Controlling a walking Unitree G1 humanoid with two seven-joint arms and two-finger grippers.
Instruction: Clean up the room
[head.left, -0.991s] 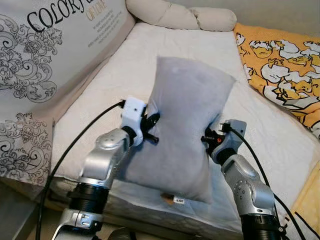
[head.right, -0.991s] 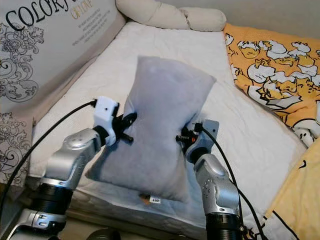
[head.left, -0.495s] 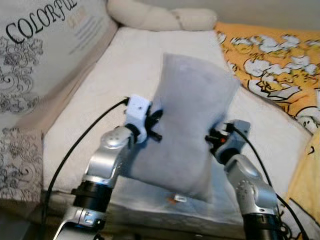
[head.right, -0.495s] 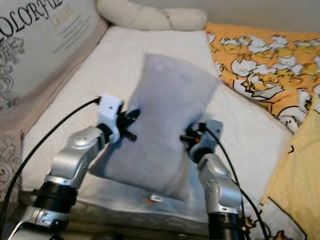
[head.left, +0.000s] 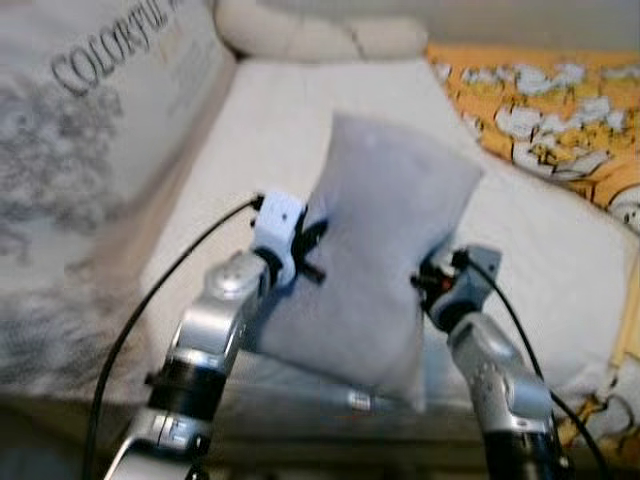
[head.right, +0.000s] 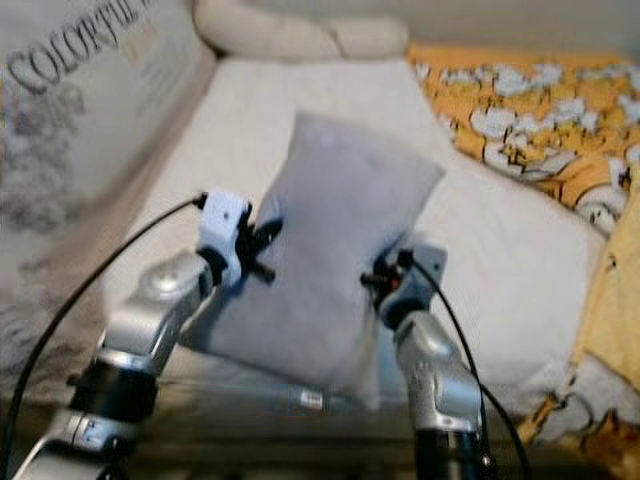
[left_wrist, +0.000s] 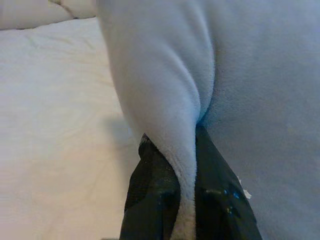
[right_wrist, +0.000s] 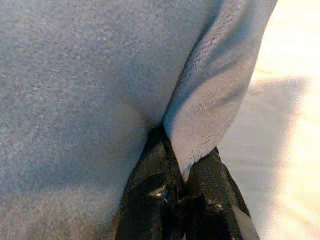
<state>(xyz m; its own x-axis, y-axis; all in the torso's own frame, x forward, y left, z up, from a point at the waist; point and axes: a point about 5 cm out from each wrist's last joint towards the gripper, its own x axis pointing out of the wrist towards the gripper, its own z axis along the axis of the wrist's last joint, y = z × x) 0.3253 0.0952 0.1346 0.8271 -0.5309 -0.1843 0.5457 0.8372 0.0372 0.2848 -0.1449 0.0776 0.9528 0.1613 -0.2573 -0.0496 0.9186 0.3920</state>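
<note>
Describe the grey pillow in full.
The grey pillow is a plump, soft, fleece-like rectangle with a small tag at its lower edge. It is held upright above the white bed. The left gripper pinches a fold of its left edge, the right gripper its right edge, fingers shut on the fabric.

A home bedroom: a bed (head.left: 250, 120) with a white sheet fills mid-frame, a cream bolster (head.left: 320, 35) at top centre, an orange cartoon-print blanket (head.left: 560, 120) at upper right.
</note>
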